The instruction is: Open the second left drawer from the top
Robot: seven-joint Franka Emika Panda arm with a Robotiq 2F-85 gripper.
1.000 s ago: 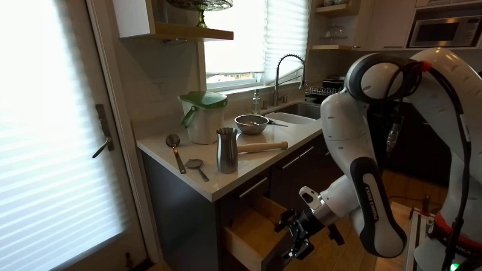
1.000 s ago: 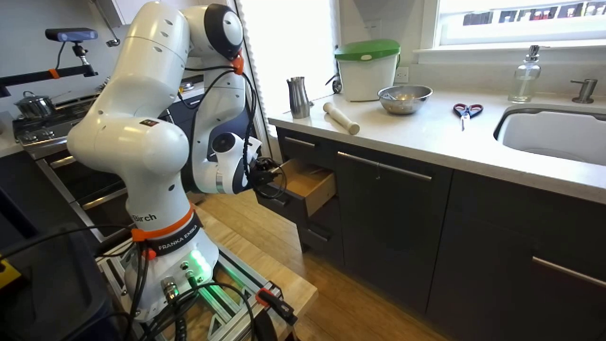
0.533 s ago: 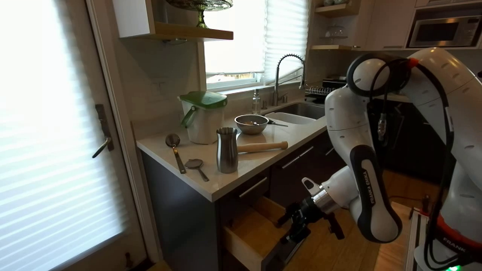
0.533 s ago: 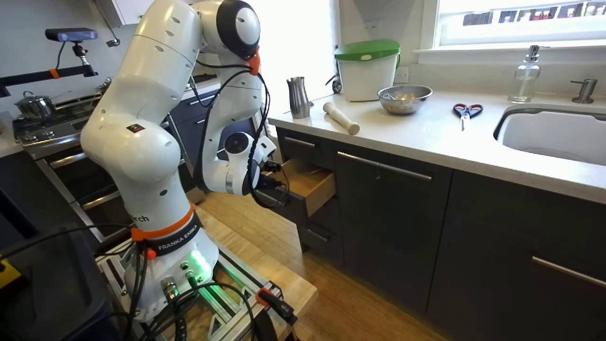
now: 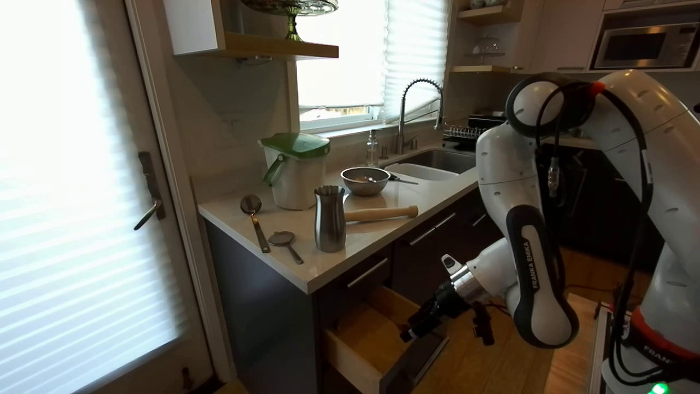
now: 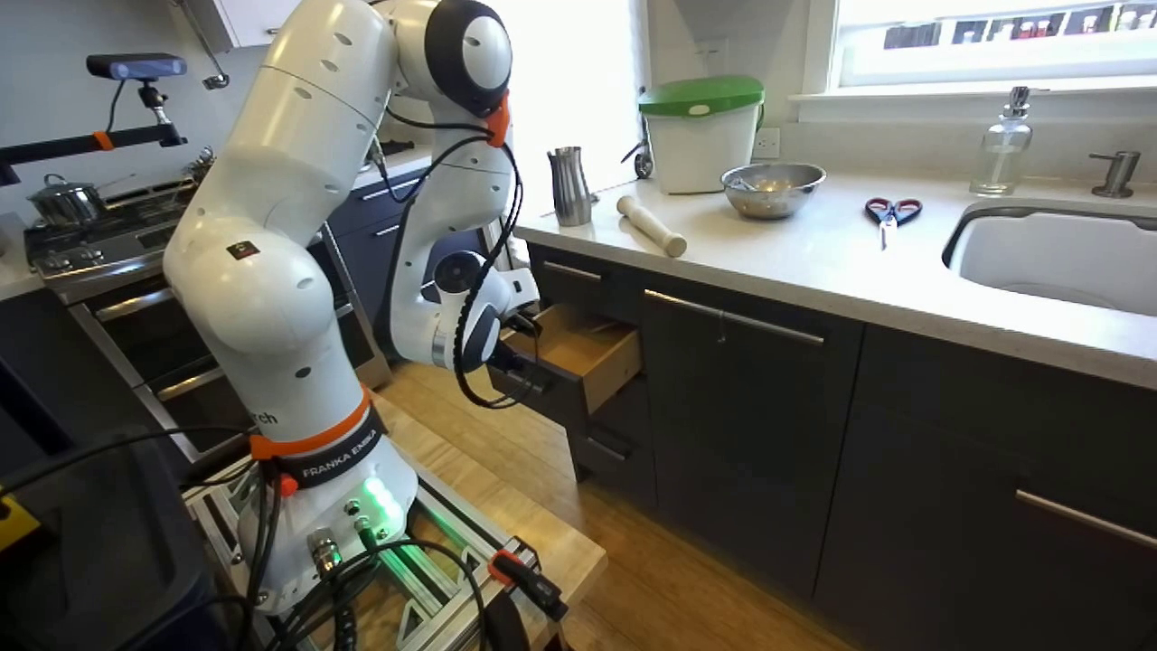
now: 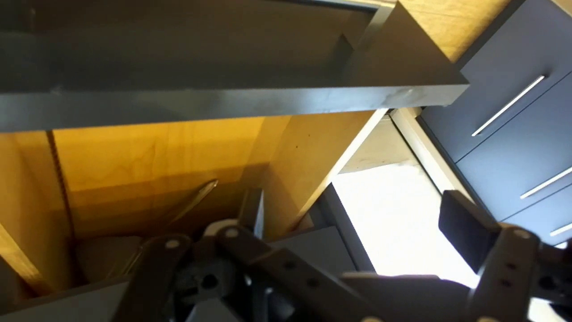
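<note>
The tool (image 7: 357,221) gapes near an extended drawer (image 6: 611,369) below the kitchen counter (image 6: 795,253).

Wide dark flat-front drawer with a pale wooden box (image 6: 615,371): smooth front with a dull sheen; box bare-looking wood, grain visible
White rounded robot arm (image 6: 271,285): smooth, glossy shell
Black two-fingered gripper (image 7: 359,218): mostly matt
White bucket with a green lid (image 6: 703,149): smooth, plastic-looking
Round silver bowl (image 6: 770,201): shiny metal
Tall silver cup with a flared rim (image 5: 330,221): satin metal
Pale round wooden stick (image 6: 651,226): smooth, matt wood
White countertop (image 6: 804,255): smooth, glossy, stone-looking
Scissors with black-and-red handles (image 6: 890,220): shiny metal blades, plastic-looking handles
Clear soap bottle with a silver pump (image 6: 1005,149): see-through, glass or plastic unclear; pump metal-looking
Honey-brown plank floor (image 6: 651,579): wood-looking, faint sheen
</note>
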